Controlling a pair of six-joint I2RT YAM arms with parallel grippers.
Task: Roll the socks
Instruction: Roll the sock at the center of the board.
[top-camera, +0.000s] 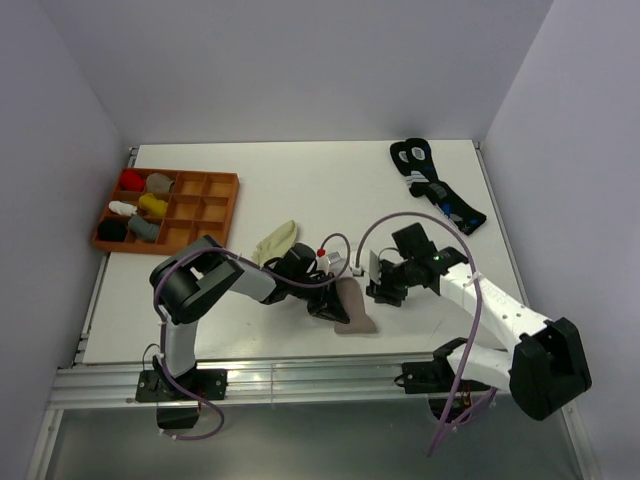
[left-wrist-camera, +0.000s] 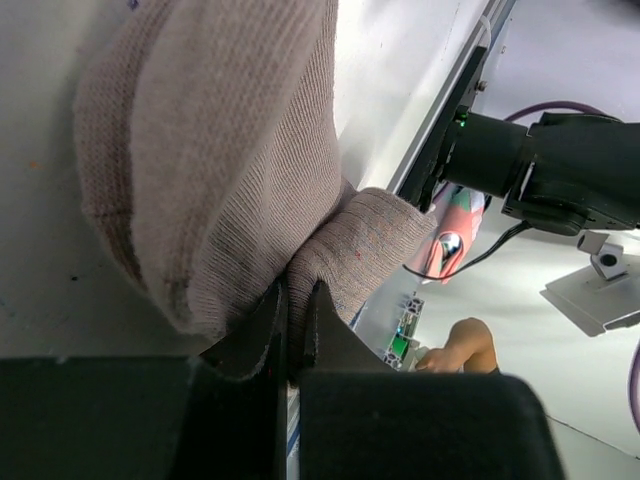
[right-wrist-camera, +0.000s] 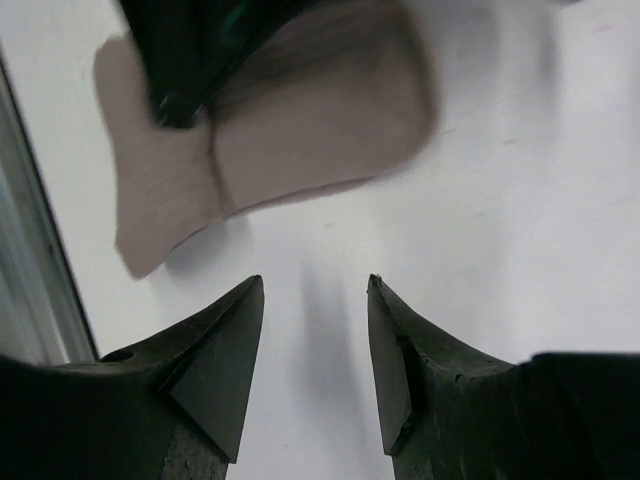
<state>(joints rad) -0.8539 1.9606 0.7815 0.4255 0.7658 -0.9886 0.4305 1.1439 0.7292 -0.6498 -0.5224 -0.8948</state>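
Observation:
The taupe sock (top-camera: 353, 310) lies folded near the table's front edge, its knit filling the left wrist view (left-wrist-camera: 220, 150). My left gripper (top-camera: 322, 303) is shut on a fold of it, the cloth pinched between the two fingers (left-wrist-camera: 300, 300). The pale cream sock (top-camera: 276, 240) lies just behind the left arm. My right gripper (top-camera: 383, 290) stands open a little to the right of the taupe sock, nothing between its fingers (right-wrist-camera: 314, 290). In the right wrist view the taupe sock (right-wrist-camera: 290, 140) lies ahead of the fingertips, apart from them, partly covered by the left gripper.
An orange compartment tray (top-camera: 215, 205) at the back left holds small sock bundles (top-camera: 140, 205). Black socks with blue-and-white marks (top-camera: 435, 185) lie at the back right. White walls close in on the left, back and right. The table's front rail (top-camera: 300, 380) runs just below the taupe sock.

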